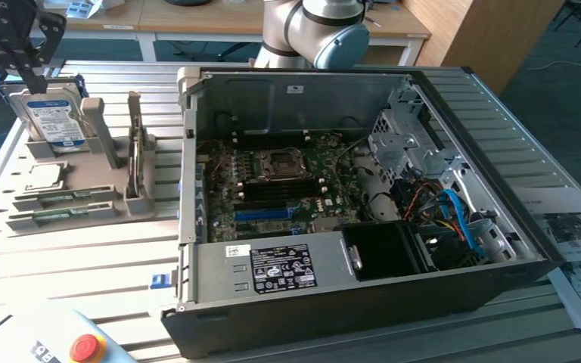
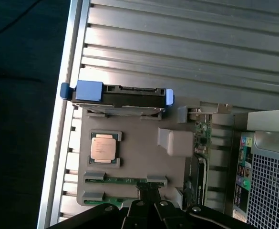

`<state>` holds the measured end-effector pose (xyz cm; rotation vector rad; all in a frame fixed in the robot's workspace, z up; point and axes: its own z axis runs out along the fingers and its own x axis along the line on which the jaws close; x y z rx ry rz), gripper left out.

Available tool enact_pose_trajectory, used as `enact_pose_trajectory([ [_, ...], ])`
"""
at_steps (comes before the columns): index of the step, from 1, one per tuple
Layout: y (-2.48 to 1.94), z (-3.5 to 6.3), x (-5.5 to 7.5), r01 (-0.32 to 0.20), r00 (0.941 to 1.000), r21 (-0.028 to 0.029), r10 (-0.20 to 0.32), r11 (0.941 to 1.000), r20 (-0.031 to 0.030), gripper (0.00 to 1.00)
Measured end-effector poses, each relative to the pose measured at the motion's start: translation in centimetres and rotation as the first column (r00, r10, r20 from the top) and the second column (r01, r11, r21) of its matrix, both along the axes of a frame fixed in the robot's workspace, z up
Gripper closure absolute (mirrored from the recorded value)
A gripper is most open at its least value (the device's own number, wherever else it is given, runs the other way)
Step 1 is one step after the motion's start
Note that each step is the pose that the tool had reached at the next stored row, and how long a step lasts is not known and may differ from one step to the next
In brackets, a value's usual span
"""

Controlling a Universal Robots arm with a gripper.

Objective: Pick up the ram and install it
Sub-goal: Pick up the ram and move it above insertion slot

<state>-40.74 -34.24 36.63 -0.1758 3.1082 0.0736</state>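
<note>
As the ram sits edge-up, slim, green (in grey holder)

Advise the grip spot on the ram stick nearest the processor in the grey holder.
Probably from straight above: pinch the ram stick at its bare mid-span, across its two flat faces. It stands on edge, and the holder brackets cover both ends.
</note>
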Motion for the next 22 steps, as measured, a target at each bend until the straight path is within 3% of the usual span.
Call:
enact_pose_trajectory([
  [6,0.0,-0.03,0.0,-0.09,0.9959,0.0,0.09,0.9959,0.0,0.9],
  [11,0.0,-0.07,0.0,-0.173,0.985,0.0,0.173,0.985,0.0001,0.9],
  [16,0.0,-0.12,0.0,-0.258,0.9662,0.0,0.258,0.9662,0.0,0.9],
  [22,0.0,-0.16,0.0,-0.357,0.934,0.0,0.357,0.934,0.0,0.9],
])
